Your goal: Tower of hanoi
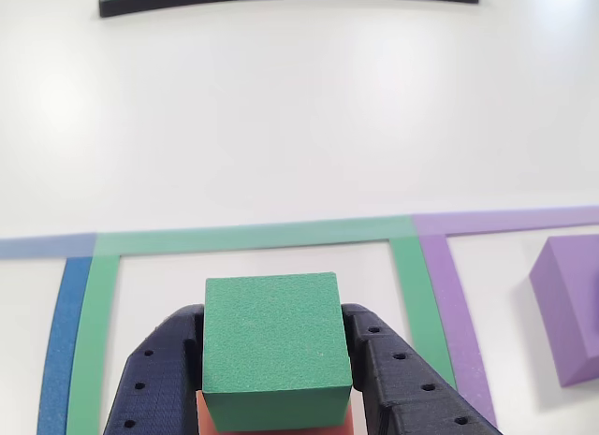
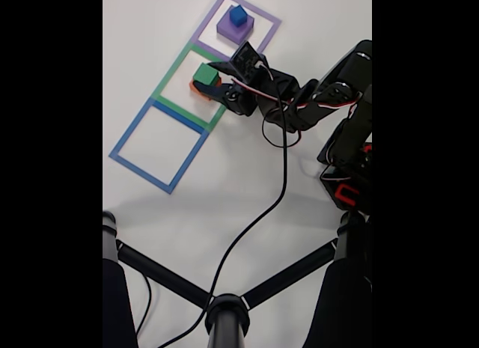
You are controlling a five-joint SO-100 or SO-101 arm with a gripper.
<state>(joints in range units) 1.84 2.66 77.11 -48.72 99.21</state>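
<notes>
While our gripper (image 1: pixel 277 412) clamps the green block (image 1: pixel 274 346) between its dark fingers (image 1: pixel 150 379) over the green tape square (image 1: pixel 103 304), we see an orange block (image 2: pixel 196 90) beneath it in the fixed view, plus a small blue block (image 2: pixel 237 16) atop the purple block (image 2: pixel 230 30).

No text, label, brand, number or sign can be read in either view. The green foam cube (image 1: pixel 273 346) has plain faces, and the taped green square outline (image 1: pixel 255 236) around it on the white table carries no writing.
</notes>
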